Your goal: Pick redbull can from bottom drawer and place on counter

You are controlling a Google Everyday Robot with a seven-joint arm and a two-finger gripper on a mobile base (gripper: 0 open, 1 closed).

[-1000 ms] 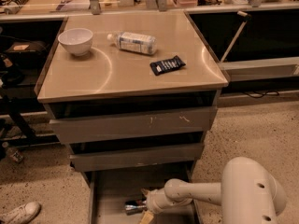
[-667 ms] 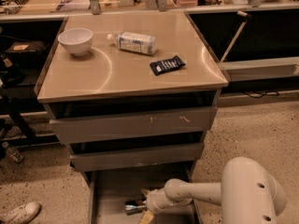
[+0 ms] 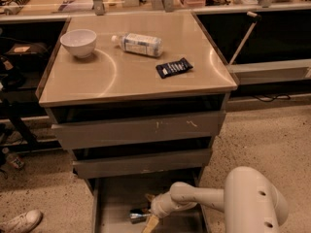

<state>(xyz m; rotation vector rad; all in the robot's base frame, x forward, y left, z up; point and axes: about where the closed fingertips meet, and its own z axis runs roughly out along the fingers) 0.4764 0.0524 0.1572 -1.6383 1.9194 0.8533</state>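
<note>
The redbull can (image 3: 137, 216) lies on its side on the grey floor of the bottom drawer (image 3: 116, 198), which is pulled out at the foot of the cabinet. My gripper (image 3: 150, 210) is down inside that drawer at the can's right end. Its tan fingers (image 3: 150, 223) stand apart, one on each side of the can, so it is open around the can. My white arm (image 3: 209, 198) reaches in from the lower right. The counter (image 3: 146, 76) is the beige-grey tabletop above.
On the counter lie a white bowl (image 3: 78, 41), a clear plastic bottle (image 3: 138, 43) on its side and a flat dark snack packet (image 3: 174, 67). Two shallower drawers (image 3: 138, 130) hang partly open above the bottom one. A cluttered bench runs behind. A shoe (image 3: 19, 221) is at lower left.
</note>
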